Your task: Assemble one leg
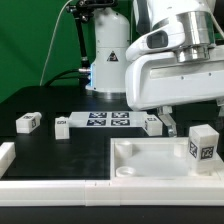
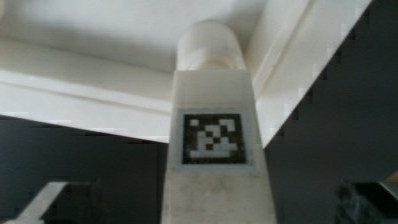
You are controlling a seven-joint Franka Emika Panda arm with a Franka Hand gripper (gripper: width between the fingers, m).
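A leg (image 1: 203,147) stands upright in the near corner of the large white panel (image 1: 140,160), at the exterior view's right. My gripper (image 1: 198,130) hangs over it, open. One finger (image 1: 170,125) shows beside the leg's top with a gap; the other is out of frame. In the wrist view the leg (image 2: 217,140) fills the middle, its tag facing the camera. Its far end meets the panel's corner (image 2: 214,45). The gripper (image 2: 214,208) straddles the leg, with a dark gap between it and each finger (image 2: 45,205).
Three more legs lie on the black table behind the panel (image 1: 27,122), (image 1: 62,126), (image 1: 152,124). The marker board (image 1: 105,121) lies between them. A white raised ledge (image 1: 30,182) runs along the front left. The robot's base (image 1: 105,60) stands at the back.
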